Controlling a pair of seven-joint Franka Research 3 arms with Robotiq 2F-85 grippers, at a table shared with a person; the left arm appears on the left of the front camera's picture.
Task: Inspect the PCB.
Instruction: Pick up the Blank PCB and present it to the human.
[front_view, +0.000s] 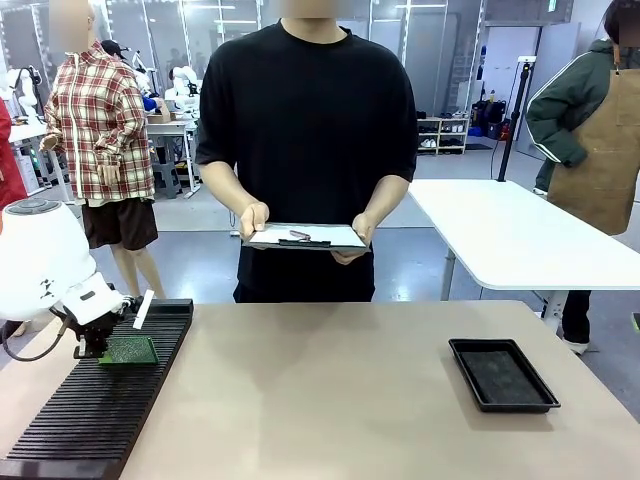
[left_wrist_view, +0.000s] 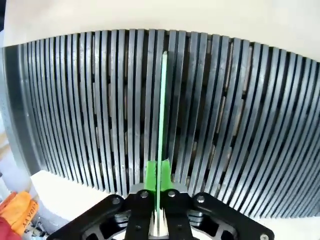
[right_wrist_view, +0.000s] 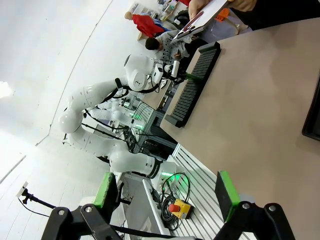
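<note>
rack (front_view: 95, 400): near end is running off the bottom edge | PCB (left_wrist_view: 161, 110): is showing its green face over the rack, lower end hiding between the pads of the left gripper (left_wrist_view: 158, 172) | clipboard (front_view: 330, 236) beyond the rack: items (front_view: 297, 238) on it too small to tell

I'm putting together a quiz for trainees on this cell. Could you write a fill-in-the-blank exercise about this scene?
1. The PCB in the left tool is coloured ____.
2. The jaws of the right tool stand ____.
3. The white clipboard is held by the ____.
4. The black tray lies on the robot's ____ side of the table.
Missing words: green; open; person; right.
</note>
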